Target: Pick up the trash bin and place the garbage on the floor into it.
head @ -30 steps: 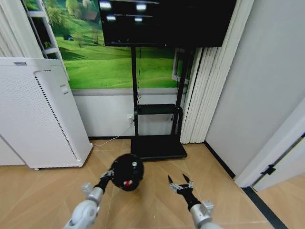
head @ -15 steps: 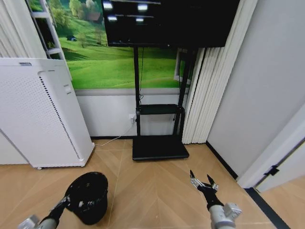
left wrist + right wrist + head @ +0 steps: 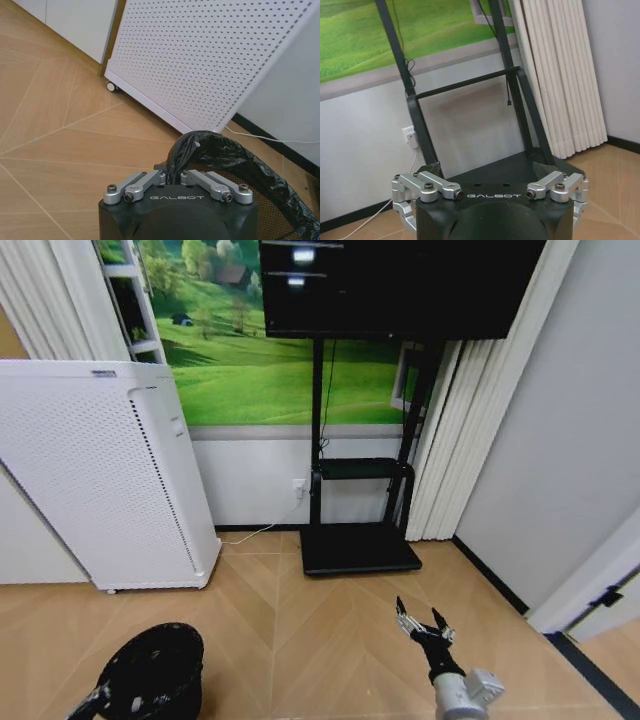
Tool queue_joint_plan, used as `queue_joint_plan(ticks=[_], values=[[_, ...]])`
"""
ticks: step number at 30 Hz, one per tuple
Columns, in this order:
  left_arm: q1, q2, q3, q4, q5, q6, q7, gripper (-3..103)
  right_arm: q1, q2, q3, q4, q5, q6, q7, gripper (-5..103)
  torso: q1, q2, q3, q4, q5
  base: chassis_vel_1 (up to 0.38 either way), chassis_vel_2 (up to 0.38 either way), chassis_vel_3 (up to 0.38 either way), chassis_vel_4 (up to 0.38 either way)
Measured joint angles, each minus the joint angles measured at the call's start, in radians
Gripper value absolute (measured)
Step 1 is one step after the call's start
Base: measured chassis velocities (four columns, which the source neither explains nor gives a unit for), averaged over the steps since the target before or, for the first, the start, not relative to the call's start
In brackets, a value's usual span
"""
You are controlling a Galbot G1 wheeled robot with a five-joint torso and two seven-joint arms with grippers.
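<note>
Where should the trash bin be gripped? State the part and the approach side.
Grip the thin bag-lined rim of the trash bin from above: it stands upright with its mouth open. The left claw pinches that rim on the robot's side.

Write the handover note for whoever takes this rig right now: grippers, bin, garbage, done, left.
Left gripper: shut on the rim of the bin, held low at the robot's left, near the white appliance.
Right gripper: open, empty, out in front over the floor.
Done: bin picked up.
Garbage: none on the visible floor; the bin's contents can't be made out.
Left: find any remaining litter and drop it in.
</note>
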Motion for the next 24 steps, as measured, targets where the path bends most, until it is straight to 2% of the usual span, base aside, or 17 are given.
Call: queue_joint_plan(ticks=[3, 4, 5, 8, 10, 12, 18, 20, 24], values=[[0.002, -0.009, 0.003, -0.001, 0.01, -0.003, 0.013, 7, 0.0, 0.0, 0.001, -0.003, 0.0, 0.009, 0.0, 100, 0.0, 0.0, 0.0, 0.0002, 0.0007, 0.339, 0.339, -0.37, -0.348], [0.002, -0.012, 0.006, 0.001, 0.017, -0.004, 0.02, 7, 0.001, -0.001, 0.001, -0.005, 0.001, 0.018, 0.0, 100, 0.0, 0.0, 0.0, 0.0, -0.0008, 0.351, 0.368, -0.377, -0.324], [0.002, -0.012, 0.006, 0.001, 0.017, -0.004, 0.02, 7, 0.001, -0.001, 0.001, -0.005, 0.001, 0.018, 0.0, 100, 0.0, 0.0, 0.0, 0.0, -0.0008, 0.351, 0.368, -0.377, -0.324], [-0.004, -0.015, 0.012, 0.01, 0.025, -0.009, 0.029, 7, 0.005, -0.003, 0.001, -0.01, 0.002, 0.034, -0.001, 100, 0.0, 0.0, 0.0, 0.0002, 0.0008, 0.344, 0.355, -0.369, -0.327], [-0.008, -0.014, 0.027, 0.017, 0.031, -0.012, 0.037, 7, 0.007, -0.004, -0.001, -0.014, 0.003, 0.04, -0.002, 100, 0.0, 0.0, 0.0, -0.0004, -0.0011, 0.302, 0.296, -0.29, -0.302], [-0.011, -0.014, 0.039, 0.019, 0.039, -0.013, 0.05, 7, 0.007, -0.004, -0.003, -0.016, 0.002, 0.041, -0.002, 100, 0.0, 0.0, 0.0, -0.0002, -0.0002, 0.186, 0.087, -0.258, -0.177], [-0.029, -0.01, 0.084, 0.03, 0.073, -0.015, 0.11, 7, 0.003, 0.001, -0.009, -0.023, -0.005, 0.048, -0.002, 100, 0.0, 0.0, 0.0, 0.001, 0.0006, 0.053, 0.047, 0.008, -0.062], [-0.043, -0.008, 0.118, 0.044, 0.1, -0.012, 0.141, 7, 0.002, 0.0, -0.003, -0.024, -0.005, 0.053, -0.002, 100, 0.0, 0.0, 0.0, 0.0002, 0.0004, -0.068, -0.051, 0.088, 0.049], [-0.059, -0.004, 0.143, 0.064, 0.118, -0.011, 0.157, 7, 0.002, -0.002, 0.004, -0.03, -0.006, 0.057, -0.002, 100, 0.0, 0.0, 0.0, -0.0003, 0.0005, -0.077, -0.065, 0.065, 0.048]])
